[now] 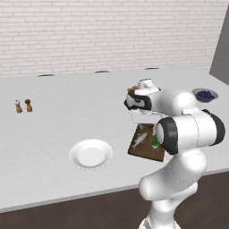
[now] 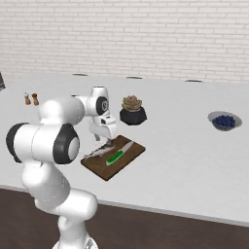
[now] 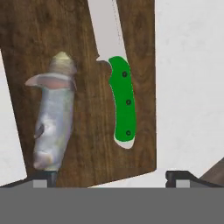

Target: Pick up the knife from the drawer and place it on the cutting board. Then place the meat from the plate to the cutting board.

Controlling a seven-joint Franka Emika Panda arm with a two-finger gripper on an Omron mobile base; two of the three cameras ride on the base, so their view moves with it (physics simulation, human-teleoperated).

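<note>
On the left of the white desk (image 1: 53, 125) sits the round plate (image 1: 91, 154), bare. To its right lies the dark cutting board (image 3: 87, 144), and both task things rest on it.

In the hand view, the fish (image 3: 53, 118) lies on the left part of the board, lengthwise, with one tip of the tool touching or just over its near end. It looks soft, light and slick-skinned, so it would likely sag and slide in a hard pinch. The thick middle of its body seems the best place to hold it, across the narrow width.

Just right of it, apart from the fish, lies the knife (image 3: 118, 83). Its green handle points toward the hand and its pale blade points away. It looks stiff and light. The handle is the place to take it, not the thin flat blade.

The tool (image 3: 109, 177) hangs over the board's near edge, jaws spread wide and released, grasping nothing.
</note>
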